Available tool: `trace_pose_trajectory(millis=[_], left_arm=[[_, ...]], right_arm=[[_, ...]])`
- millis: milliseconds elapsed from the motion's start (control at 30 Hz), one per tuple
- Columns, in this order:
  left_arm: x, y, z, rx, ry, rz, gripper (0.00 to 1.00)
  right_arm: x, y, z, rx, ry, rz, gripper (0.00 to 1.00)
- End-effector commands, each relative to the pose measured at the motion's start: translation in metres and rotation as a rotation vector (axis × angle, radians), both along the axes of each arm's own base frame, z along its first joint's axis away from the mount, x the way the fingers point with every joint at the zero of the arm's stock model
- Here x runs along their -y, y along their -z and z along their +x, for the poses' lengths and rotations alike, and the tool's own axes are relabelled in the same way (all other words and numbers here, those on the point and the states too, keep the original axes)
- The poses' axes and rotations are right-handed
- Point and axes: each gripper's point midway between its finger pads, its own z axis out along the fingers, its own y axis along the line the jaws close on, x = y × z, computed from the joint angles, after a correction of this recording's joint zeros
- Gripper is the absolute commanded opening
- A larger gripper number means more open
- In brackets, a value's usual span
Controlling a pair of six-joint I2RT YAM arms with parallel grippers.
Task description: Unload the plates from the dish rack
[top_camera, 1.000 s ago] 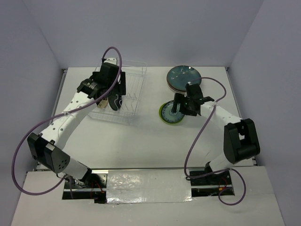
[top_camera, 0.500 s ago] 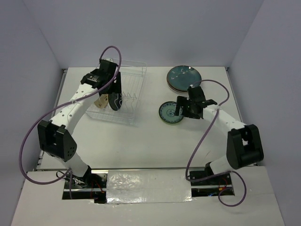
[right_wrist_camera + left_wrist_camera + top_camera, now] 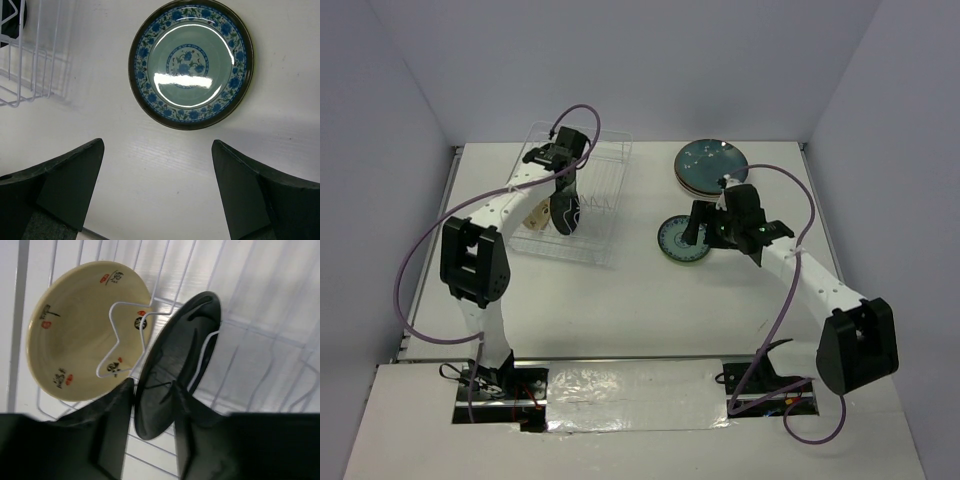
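The dish rack (image 3: 590, 200) stands at the back left. Two plates stand on edge between its tines: a tan plate (image 3: 80, 340) with red and black marks, and a dark plate (image 3: 175, 360). My left gripper (image 3: 154, 407) reaches in from above, its fingers closing on both faces of the dark plate (image 3: 566, 215). A small blue floral plate (image 3: 191, 62) lies flat on the table. My right gripper (image 3: 157, 185) hovers open just short of it, holding nothing. A stack of plates (image 3: 710, 165) with a dark teal one on top sits at the back right.
The rack's wire corner (image 3: 22, 65) shows at the left of the right wrist view, close to the blue plate (image 3: 678, 243). The tan plate (image 3: 534, 216) leans right beside the dark one. White walls enclose the table on three sides.
My left gripper has come down into the rack and is closing from wide open onto the dark plate. The right arm has shifted and stretched out; its jaws stay open by the blue plate.
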Motion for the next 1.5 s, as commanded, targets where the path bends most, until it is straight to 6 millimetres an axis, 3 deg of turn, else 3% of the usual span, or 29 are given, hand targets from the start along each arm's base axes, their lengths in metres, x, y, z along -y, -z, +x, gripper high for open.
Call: trace_pose_trajectory(millis=[0,33,67,133,300,500,700,867,933,1000,1033,1067,1100,1133,1167,1200,1267,1300,1467], left_arm=[[-0.012,-0.010,0.007,0.033,-0.038,0.047,0.44],[-0.012,-0.010,0.007,0.034,-0.039,0.049,0.40],[-0.013,-0.010,0.007,0.032,-0.038,0.053,0.23],[-0.014,-0.009,0.006,0.028,-0.037,0.063,0.09],[-0.020,-0.017,0.003,0.021,-0.024,0.113,0.00],[-0.013,-0.050,0.003,0.054,0.052,0.189,0.00],[-0.029,-0.088,-0.014,0.048,0.080,0.309,0.00],[-0.026,-0.139,-0.032,0.187,0.087,0.194,0.00],[-0.011,-0.160,-0.044,0.262,0.115,0.053,0.00],[0.010,-0.164,-0.051,0.303,0.177,-0.080,0.00],[0.034,-0.179,-0.065,0.341,0.273,-0.227,0.00],[0.048,-0.172,-0.066,0.354,0.317,-0.295,0.00],[0.056,-0.186,-0.077,0.396,0.358,-0.363,0.00],[0.067,-0.186,-0.083,0.399,0.390,-0.428,0.00],[0.085,-0.173,-0.094,0.355,0.461,-0.509,0.00],[0.092,-0.189,-0.098,0.412,0.500,-0.560,0.00],[0.111,-0.181,-0.113,0.382,0.570,-0.672,0.00],[0.118,-0.197,-0.118,0.431,0.607,-0.725,0.00],[0.142,-0.204,-0.144,0.421,0.750,-0.880,0.00]], right_arm=[[-0.002,-0.017,-0.003,0.059,-0.011,0.007,0.96],[-0.003,-0.019,-0.003,0.063,-0.011,0.009,0.96],[-0.003,-0.020,-0.004,0.068,-0.013,0.010,0.96],[-0.004,-0.026,-0.005,0.082,-0.014,0.015,0.96],[-0.001,-0.038,-0.009,0.106,-0.003,0.013,0.96],[0.002,-0.053,-0.013,0.143,0.004,0.023,0.96],[0.000,-0.064,-0.017,0.166,-0.005,0.049,0.96],[-0.009,-0.071,-0.015,0.186,-0.009,0.099,0.96],[-0.023,-0.086,-0.014,0.248,-0.068,0.174,0.97],[-0.038,-0.095,-0.024,0.306,-0.160,0.256,1.00],[-0.056,-0.119,-0.030,0.399,-0.269,0.345,1.00],[-0.063,-0.118,-0.037,0.404,-0.307,0.390,1.00],[-0.068,-0.127,-0.041,0.434,-0.342,0.424,1.00],[-0.073,-0.142,-0.041,0.497,-0.378,0.459,1.00],[-0.078,-0.147,-0.047,0.503,-0.416,0.493,1.00],[-0.080,-0.148,-0.048,0.509,-0.429,0.507,1.00],[-0.087,-0.157,-0.051,0.532,-0.471,0.549,1.00],[-0.088,-0.157,-0.053,0.533,-0.485,0.564,1.00],[-0.096,-0.165,-0.056,0.557,-0.520,0.652,0.95]])
